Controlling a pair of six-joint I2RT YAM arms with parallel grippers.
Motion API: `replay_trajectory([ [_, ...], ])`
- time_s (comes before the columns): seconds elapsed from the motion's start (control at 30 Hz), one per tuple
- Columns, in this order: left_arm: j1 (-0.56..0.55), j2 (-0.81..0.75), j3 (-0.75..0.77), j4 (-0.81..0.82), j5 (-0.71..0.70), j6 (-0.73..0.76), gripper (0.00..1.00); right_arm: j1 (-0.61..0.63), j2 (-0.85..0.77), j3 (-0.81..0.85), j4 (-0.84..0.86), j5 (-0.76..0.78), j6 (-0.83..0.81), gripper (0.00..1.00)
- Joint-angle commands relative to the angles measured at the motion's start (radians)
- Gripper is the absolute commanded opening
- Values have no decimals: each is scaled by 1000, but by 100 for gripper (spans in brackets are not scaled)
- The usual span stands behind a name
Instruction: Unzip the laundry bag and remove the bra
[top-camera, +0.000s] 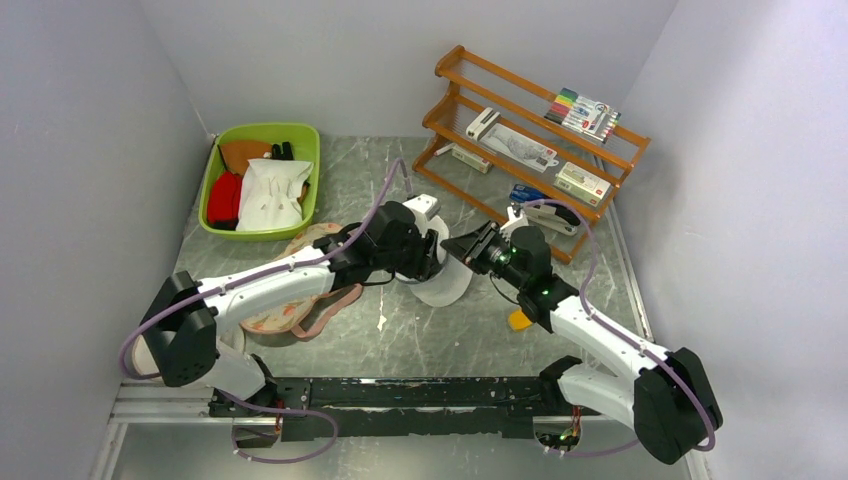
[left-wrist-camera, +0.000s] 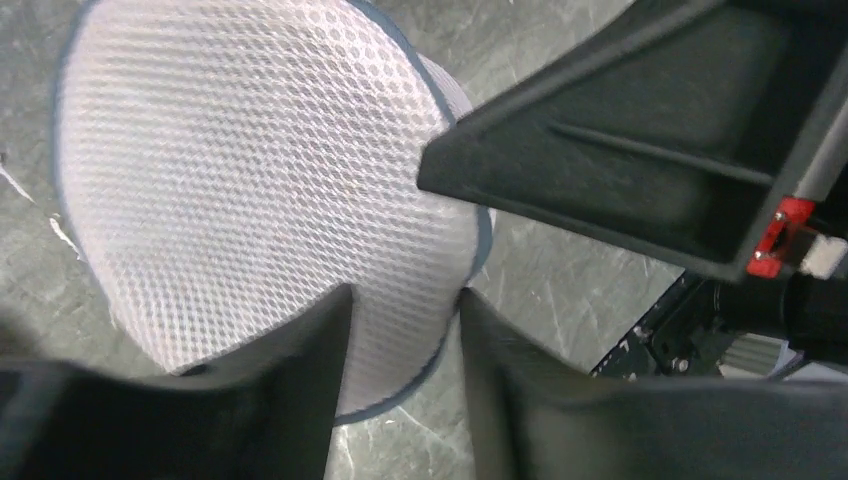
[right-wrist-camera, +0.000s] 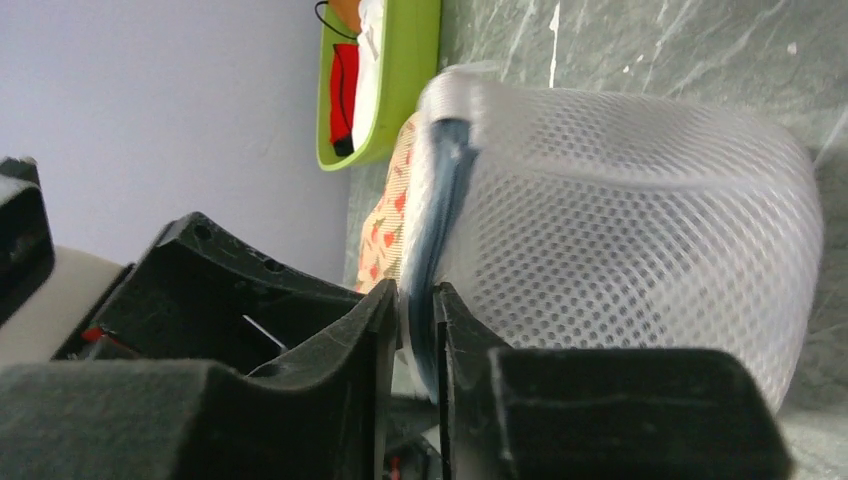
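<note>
The laundry bag, a round white mesh pod with a dark zipper rim, stands on its edge at mid-table between both grippers. My left gripper is closing on it from the left. In the left wrist view the fingers straddle the bag's lower edge, with mesh and rim loose between them. My right gripper comes from the right. In the right wrist view its jaws are nearly shut on the blue-grey zipper rim of the bag. The bra is hidden.
A floral pad with pink edging lies left of the bag. A green basket holding red, white and brown cloths sits at the back left. A wooden rack with stationery stands at the back right. A small yellow object lies by the right arm.
</note>
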Motion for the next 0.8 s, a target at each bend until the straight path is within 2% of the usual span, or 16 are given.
replay_trajectory([
  [0.0,4,-7,-4,3,-84,-32,43,2,-30,0,55,-26,-104,28],
  [0.07,9,-8,-12,-19,-103,-19,31,-1,-47,15,7,-26,-196,40],
  [0.13,16,-12,-21,-38,-109,-8,18,-14,-58,41,-49,-47,-312,46],
  [0.23,22,-37,-48,-27,-86,32,7,-50,-66,107,-199,-50,-512,53],
  [0.3,26,-63,-80,4,-37,68,7,-73,-61,144,-264,-51,-638,63],
  [0.37,25,-93,-111,36,36,150,7,-135,-23,171,-290,-143,-717,66],
  [0.43,26,-124,-142,67,69,203,7,-239,23,164,-239,-340,-726,67],
  [0.5,26,-151,-170,97,83,256,7,-327,86,135,-95,-649,-670,69],
  [0.57,26,-172,-196,138,99,307,7,-348,174,146,-14,-783,-624,70],
  [0.77,26,-173,-197,156,98,343,7,-304,297,159,-2,-789,-598,66],
])
